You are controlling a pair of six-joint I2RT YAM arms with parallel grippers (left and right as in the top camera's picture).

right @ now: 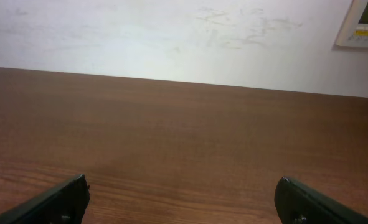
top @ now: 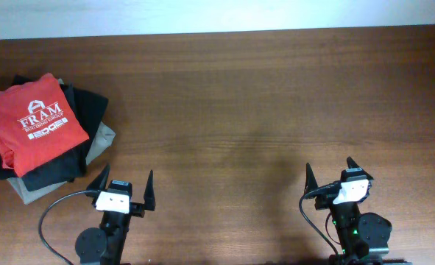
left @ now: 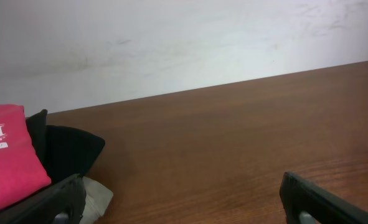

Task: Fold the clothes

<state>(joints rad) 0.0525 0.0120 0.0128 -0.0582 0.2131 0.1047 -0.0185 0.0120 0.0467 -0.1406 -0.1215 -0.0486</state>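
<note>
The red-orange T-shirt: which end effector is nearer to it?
Left. The left end effector sits just below-right of the red-orange T-shirt in the overhead view; the right end effector is far off to its right.

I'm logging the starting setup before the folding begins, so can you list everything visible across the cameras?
red T-shirt: one, red-orange with white FRAM print, on top of the pile at the table's far left
dark clothes: count unclear, black, under the T-shirt
beige garment: one, beige, at the bottom of the pile, its edge showing on the right
table: one, brown wood, bare apart from the pile
wall: white, behind the table
wall panel: one, cream, on the wall at upper right in the right wrist view
cables: two, black, one looping beside each arm
left gripper: black fingers, open, near the pile
right gripper: black fingers, open, over bare table
</note>
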